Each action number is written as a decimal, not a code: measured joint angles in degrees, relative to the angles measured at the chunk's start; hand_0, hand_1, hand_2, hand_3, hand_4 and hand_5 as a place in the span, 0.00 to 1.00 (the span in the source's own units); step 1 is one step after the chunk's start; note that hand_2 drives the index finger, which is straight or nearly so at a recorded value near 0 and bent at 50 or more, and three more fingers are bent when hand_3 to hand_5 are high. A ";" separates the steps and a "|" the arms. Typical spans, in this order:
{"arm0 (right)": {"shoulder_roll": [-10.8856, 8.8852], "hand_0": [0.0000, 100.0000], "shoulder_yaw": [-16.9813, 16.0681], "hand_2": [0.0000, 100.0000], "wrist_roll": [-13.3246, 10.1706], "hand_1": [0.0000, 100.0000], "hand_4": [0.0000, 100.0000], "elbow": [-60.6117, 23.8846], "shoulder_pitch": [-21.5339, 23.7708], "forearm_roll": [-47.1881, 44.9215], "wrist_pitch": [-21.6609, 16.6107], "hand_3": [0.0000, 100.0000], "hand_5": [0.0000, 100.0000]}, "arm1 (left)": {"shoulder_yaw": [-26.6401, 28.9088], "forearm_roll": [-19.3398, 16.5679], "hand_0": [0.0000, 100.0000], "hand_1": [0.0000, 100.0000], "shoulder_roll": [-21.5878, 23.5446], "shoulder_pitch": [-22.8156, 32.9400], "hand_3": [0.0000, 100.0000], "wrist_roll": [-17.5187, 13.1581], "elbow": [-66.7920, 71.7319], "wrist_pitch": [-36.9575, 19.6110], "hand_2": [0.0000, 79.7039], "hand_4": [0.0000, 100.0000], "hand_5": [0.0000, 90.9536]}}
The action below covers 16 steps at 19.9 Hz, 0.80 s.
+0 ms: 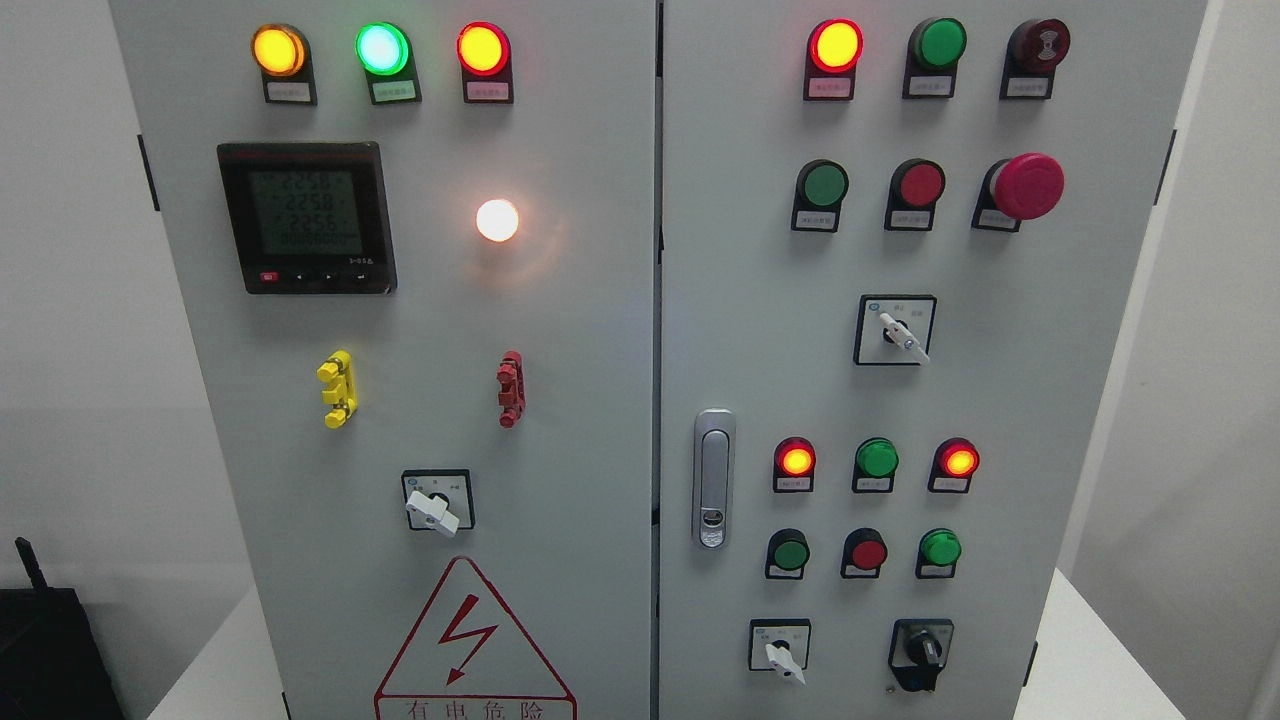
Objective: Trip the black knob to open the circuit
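The black knob (922, 651) is a small rotary switch at the bottom right of the grey cabinet's right door (1000, 400), with its handle pointing roughly straight down. Left of it sits a white-handled selector (783, 654), handle turned down to the right. Neither of my hands shows anywhere in the head view, so nothing is touching the knob.
The right door carries red and green lamps and buttons, a red mushroom stop button (1026, 185), another white selector (900, 335) and a door latch (713, 478). The left door holds a meter (306, 217), lamps, yellow and red terminals, a white selector (434, 510) and a warning triangle (472, 650).
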 measured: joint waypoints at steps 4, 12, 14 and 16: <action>-0.28 0.04 0.11 0.00 -0.01 0.44 0.19 -7.47 1.95 -0.01 -2.93 0.36 0.00 | 0.00 0.00 0.12 0.39 0.00 0.00 0.00 0.00 0.00 0.00 0.00 0.00 0.00; -2.02 0.14 0.89 0.00 -3.52 0.61 0.54 -23.10 5.31 -0.06 -7.48 0.76 0.16 | 0.00 0.00 0.12 0.39 0.00 0.00 0.00 0.00 0.00 0.00 0.00 0.00 0.00; -2.11 0.18 1.28 0.00 -5.39 0.67 0.66 -24.75 5.32 -0.10 -9.64 0.83 0.30 | 0.00 0.00 0.12 0.39 0.00 0.00 0.00 0.00 0.00 0.00 0.00 0.00 0.00; -2.62 0.19 1.34 0.00 -7.02 0.70 0.74 -26.68 5.28 -0.41 -11.31 0.87 0.40 | 0.00 0.00 0.12 0.39 0.00 0.00 0.00 0.00 0.00 0.00 0.00 0.00 0.00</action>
